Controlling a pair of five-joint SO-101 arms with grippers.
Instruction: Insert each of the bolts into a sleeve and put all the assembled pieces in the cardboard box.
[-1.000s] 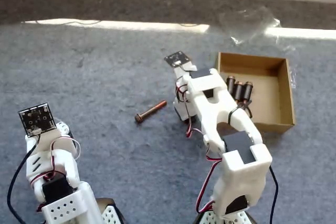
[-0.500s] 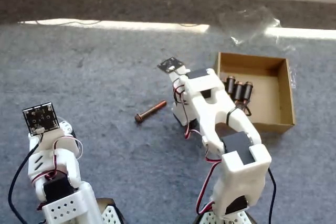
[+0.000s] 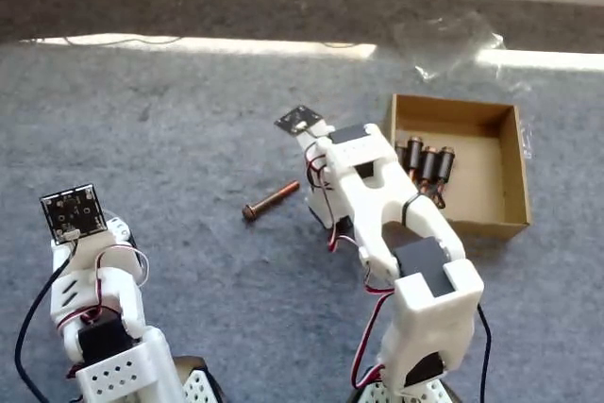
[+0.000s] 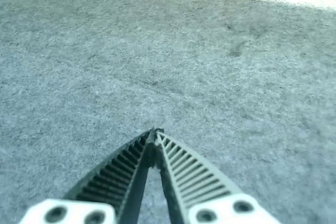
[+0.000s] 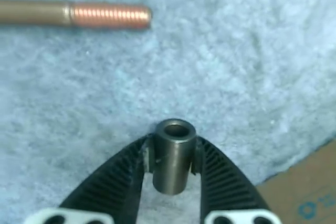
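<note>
A copper bolt (image 3: 271,200) lies on the grey carpet, its threaded end (image 5: 107,16) pointing toward the right arm. My right gripper (image 5: 171,153) is shut on a dark metal sleeve (image 5: 172,153), held just above the carpet with its open bore facing up. From above, the right arm (image 3: 363,172) hangs between the bolt and the cardboard box (image 3: 510,172), hiding its own gripper. Four assembled pieces (image 3: 427,162) lie inside the box. My left gripper (image 4: 156,139) is shut with nothing in it, over bare carpet at the near left.
A corner of the cardboard box (image 5: 304,195) sits close beside the right gripper. A clear plastic bag (image 3: 451,41) lies behind the box. The left arm (image 3: 85,261) stands at the near left.
The right arm has swung slightly left, away from the box and toward the bolt. The left arm has barely moved.
</note>
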